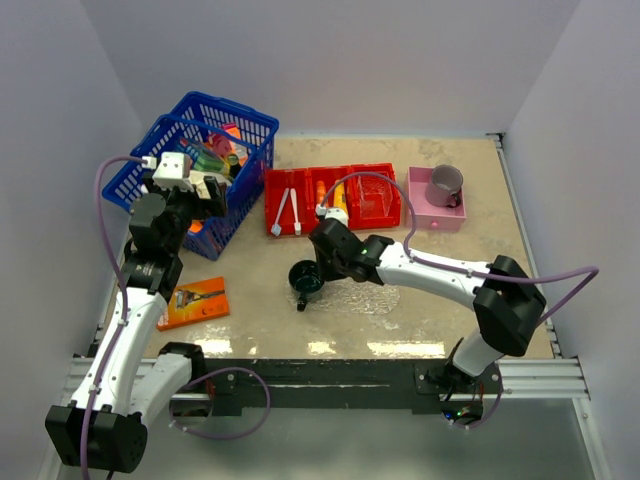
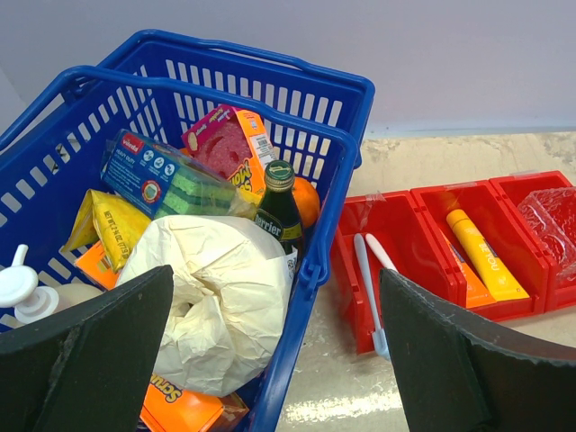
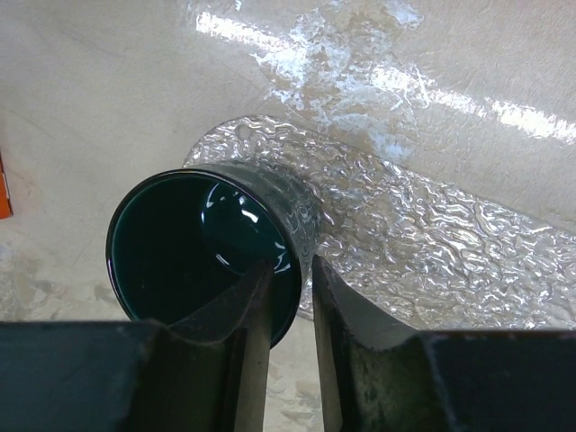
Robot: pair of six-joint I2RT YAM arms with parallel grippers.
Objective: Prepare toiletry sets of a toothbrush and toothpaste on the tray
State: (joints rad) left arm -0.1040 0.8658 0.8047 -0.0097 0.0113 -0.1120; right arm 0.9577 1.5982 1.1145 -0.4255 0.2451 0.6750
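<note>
Seen from overhead, with the table as the dial, the blue basket (image 1: 225, 135) sits at 10 o'clock and an orange razor pack (image 1: 195, 302) lies flat at 8. The left wrist camera shows best what is in the basket: a sponge pack (image 2: 166, 175), a green bottle (image 2: 279, 202) and a crumpled white paper wad (image 2: 216, 288), among other packets. The left gripper (image 2: 274, 279) hangs over them with its fingers spread as wide as they go and nothing between them.

At 12 o'clock is the red bin (image 1: 300, 172). The two white toothbrushes (image 2: 367, 270) lie in its left compartment and the two tubes (image 2: 481, 256) side by side in the middle one (the overhead view shows them only as small streaks). At 2 o'clock a grey mug (image 1: 445, 183) stands in the pink box (image 1: 420, 215).

The clear tray (image 3: 432, 243) lies near the table's centre, below the bin. It is a faint glitter from above and plainly bumpy in the right wrist view. A dark green cup (image 3: 180, 243) stands mouth-up at its 9 o'clock end. The right gripper (image 3: 290, 265) comes down on the cup's rim with one finger inside, one outside, and the wall in the narrow gap between them. Whether the pads actually press that wall I cannot tell.
</note>
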